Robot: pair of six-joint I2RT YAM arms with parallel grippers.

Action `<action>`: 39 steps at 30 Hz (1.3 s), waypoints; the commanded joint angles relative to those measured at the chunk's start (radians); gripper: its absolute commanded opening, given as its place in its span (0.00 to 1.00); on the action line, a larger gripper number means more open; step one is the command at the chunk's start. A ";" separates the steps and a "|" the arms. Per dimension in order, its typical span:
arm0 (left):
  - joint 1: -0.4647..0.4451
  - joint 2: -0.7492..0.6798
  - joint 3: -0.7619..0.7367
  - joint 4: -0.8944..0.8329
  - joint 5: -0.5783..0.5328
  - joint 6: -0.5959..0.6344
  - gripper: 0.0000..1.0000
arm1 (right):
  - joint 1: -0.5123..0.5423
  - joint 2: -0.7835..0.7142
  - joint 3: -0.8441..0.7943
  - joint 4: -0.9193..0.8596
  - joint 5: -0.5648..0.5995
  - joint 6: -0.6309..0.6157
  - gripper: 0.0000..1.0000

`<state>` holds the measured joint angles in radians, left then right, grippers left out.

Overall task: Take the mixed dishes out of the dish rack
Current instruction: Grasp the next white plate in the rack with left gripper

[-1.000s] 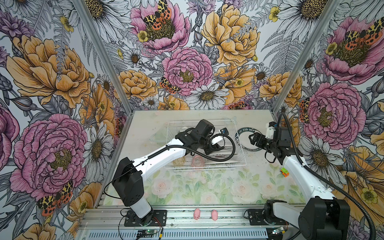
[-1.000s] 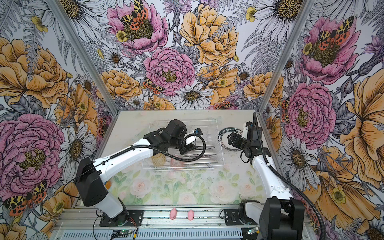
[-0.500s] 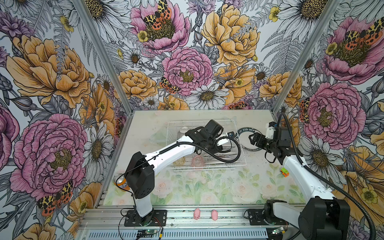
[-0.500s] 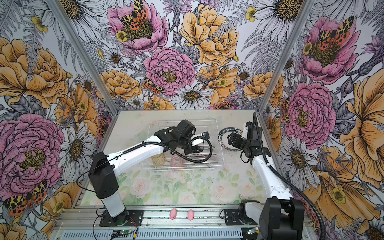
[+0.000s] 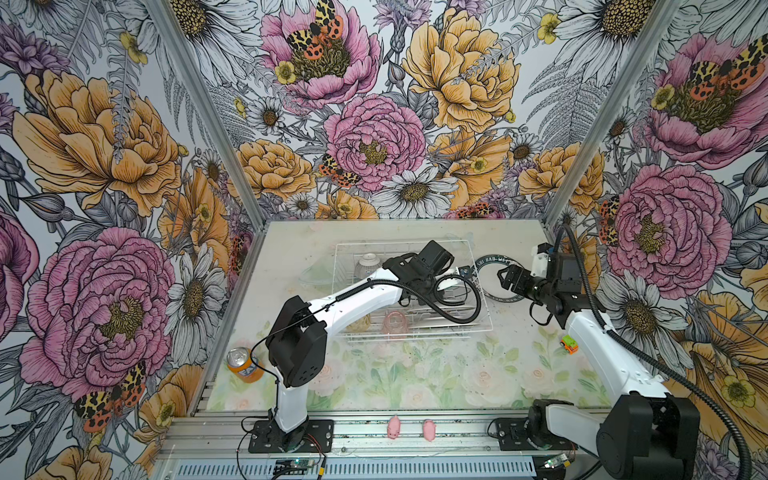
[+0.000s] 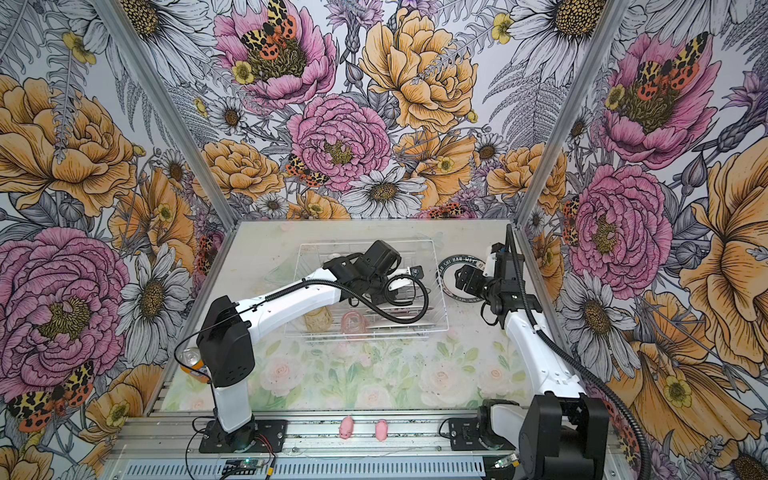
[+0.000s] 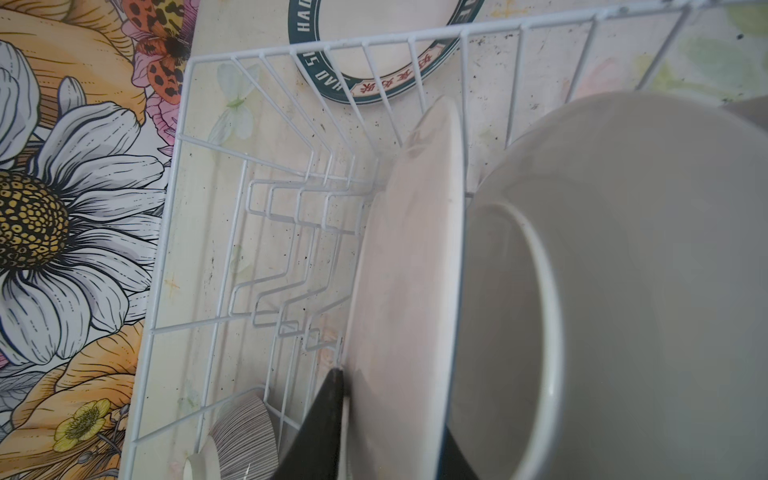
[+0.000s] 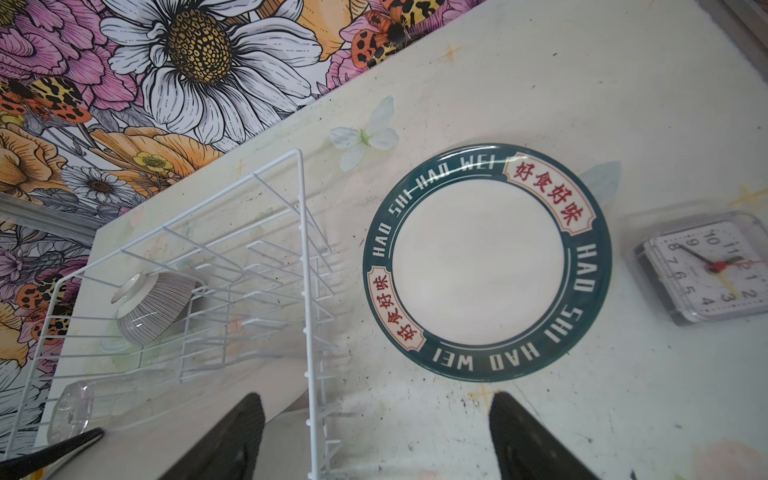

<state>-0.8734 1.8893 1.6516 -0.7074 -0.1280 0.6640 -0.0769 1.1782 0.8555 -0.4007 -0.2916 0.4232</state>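
Left gripper (image 7: 395, 407), jaws closing on the rim of an upright white plate (image 7: 407, 270) in the dish rack (image 7: 490, 29); right gripper (image 8: 374, 440), jaws wide apart and empty, over the table (image 8: 623, 104) near a green-rimmed plate (image 8: 478, 266) lying flat just outside the rack.

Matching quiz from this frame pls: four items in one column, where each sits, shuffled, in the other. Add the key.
Items
1. bowl
2. flat plate
3. can
4. pink tumbler

Places, as the top views show
A. near-left corner of the table
B. in the rack, by its near edge
C. on the table, right of the rack
D. in the rack, far-left corner

Pairs: 1-D, 2-C, 3-A, 4-B
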 commanded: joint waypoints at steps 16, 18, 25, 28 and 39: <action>0.000 -0.005 -0.069 0.218 -0.210 0.040 0.06 | 0.010 0.036 0.033 0.012 0.009 -0.023 0.87; 0.001 -0.016 -0.086 0.257 -0.244 0.040 0.06 | 0.010 0.036 0.034 0.013 0.011 -0.022 0.87; 0.008 -0.100 -0.125 0.350 -0.293 0.007 0.05 | 0.012 0.032 0.032 0.012 0.011 -0.021 0.86; 0.006 -0.140 -0.142 0.378 -0.308 -0.007 0.05 | 0.013 0.028 0.032 0.013 0.010 -0.020 0.86; 0.018 -0.277 -0.152 0.375 -0.273 -0.082 0.06 | 0.017 0.015 0.035 0.013 0.001 -0.019 0.86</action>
<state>-0.8753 1.6623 1.4845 -0.3996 -0.3767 0.6361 -0.0685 1.2072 0.8562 -0.4007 -0.2920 0.4171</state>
